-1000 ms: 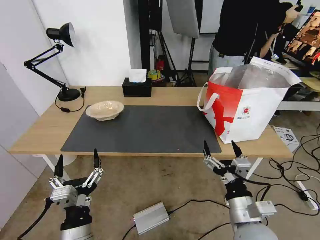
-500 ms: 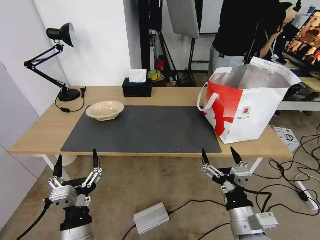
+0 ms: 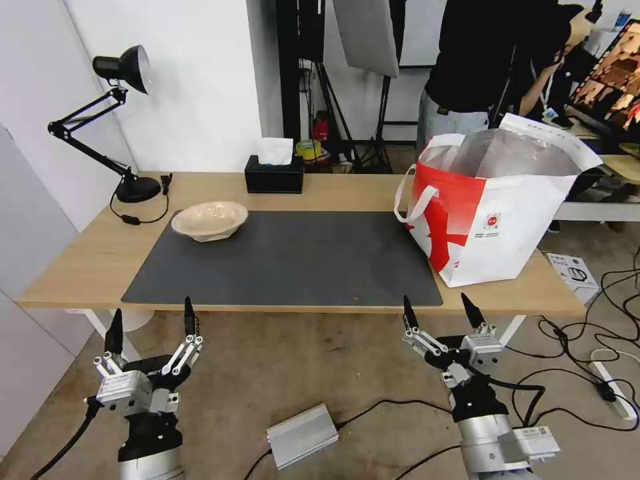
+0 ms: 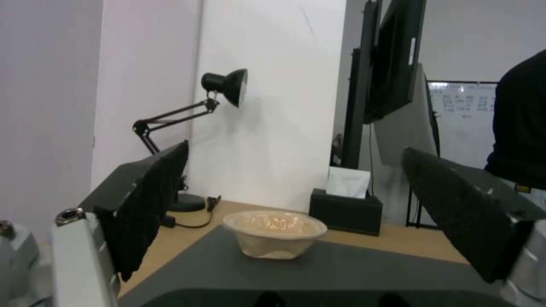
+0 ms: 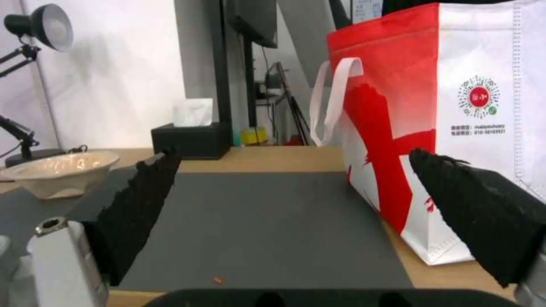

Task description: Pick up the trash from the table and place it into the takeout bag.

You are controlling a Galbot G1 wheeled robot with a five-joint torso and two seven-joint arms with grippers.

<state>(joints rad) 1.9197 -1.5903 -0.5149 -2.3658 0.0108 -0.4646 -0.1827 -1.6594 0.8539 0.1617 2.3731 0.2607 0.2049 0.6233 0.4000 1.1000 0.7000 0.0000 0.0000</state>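
The one piece of trash I can see is a shallow beige pulp bowl (image 3: pixel 209 221), pale and matte, with a slightly crumpled base and a faint glint inside it. It sits upright at the far left corner of the dark grey mat (image 3: pixel 287 257) on the light-wood table (image 3: pixel 80 260), and it looks empty, though I cannot see its whole floor from my left wrist camera (image 4: pixel 274 233). Just beyond it stand a black desk lamp (image 3: pixel 123 127) on the table's far left and a black tissue box (image 3: pixel 273 175) with a white tissue poking up.

The takeout bag (image 3: pixel 507 220) stands upright at the table's right end, white with a red panel, silver foil lining showing at its open mouth, a white loop handle hanging on its left side and a small round logo on the front. What lies inside it is hidden by its walls. A tiny red speck (image 5: pixel 218 280) lies on the mat near the front edge (too small to identify).

My left gripper (image 3: pixel 151 325) hangs above and in front of the table's front edge, fingers spread wide and holding nothing, well apart from the bowl, which sits straight ahead of it. My right gripper (image 3: pixel 440 310) hangs likewise above and in front of the front edge, fingers wide and empty, near the bag's front corner.
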